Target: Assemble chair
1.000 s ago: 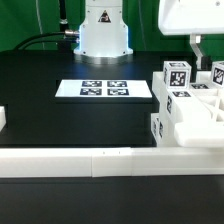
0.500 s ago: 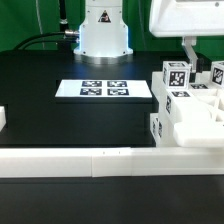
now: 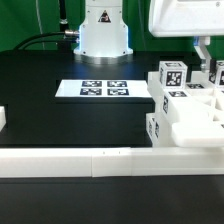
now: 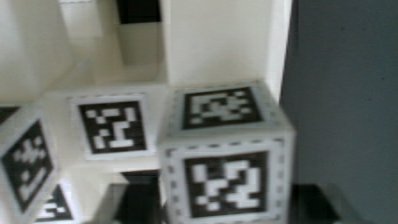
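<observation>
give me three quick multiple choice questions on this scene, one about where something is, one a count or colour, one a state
1. Where do the chair parts lie in the exterior view?
A. at its right
B. at its left
C. on the marker board

2. How many tags does the marker board show?
A. two
B. four
C. six

3. How does the tagged square-ended leg stand?
A. lying flat
B. upside down on the marker board
C. upright among the other parts

Answers:
1. A, the white parts cluster at the exterior view's right.
2. B, four black-and-white tags sit in a two-by-two grid on the marker board.
3. C, the leg rises upright, below the gripper.
</observation>
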You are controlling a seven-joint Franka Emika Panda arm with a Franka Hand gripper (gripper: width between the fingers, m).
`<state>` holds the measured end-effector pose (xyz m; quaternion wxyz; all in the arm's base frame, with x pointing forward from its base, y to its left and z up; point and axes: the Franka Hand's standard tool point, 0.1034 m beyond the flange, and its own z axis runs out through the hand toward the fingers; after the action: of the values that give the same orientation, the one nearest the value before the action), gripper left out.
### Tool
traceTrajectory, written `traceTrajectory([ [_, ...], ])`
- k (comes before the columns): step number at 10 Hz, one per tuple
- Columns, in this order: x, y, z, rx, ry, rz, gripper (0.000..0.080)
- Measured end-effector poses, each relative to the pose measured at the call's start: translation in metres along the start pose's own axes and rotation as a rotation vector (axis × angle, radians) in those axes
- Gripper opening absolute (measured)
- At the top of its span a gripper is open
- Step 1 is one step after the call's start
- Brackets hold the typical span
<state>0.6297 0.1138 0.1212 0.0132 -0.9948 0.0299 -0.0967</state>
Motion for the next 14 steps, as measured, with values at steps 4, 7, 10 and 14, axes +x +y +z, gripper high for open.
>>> traceTrajectory([
  [4,0.002,0.006,-0.001,-0.001,0.005,0.239,0.0281],
  [7,0.002,0.018,-0.001,-0.02,0.011,0.514,0.0282],
  [10,0.003,0.023,-0.001,-0.023,0.015,0.639,0.0284],
  [14,0.012,0.024,-0.027,-0.004,0.015,0.606,0.0636],
])
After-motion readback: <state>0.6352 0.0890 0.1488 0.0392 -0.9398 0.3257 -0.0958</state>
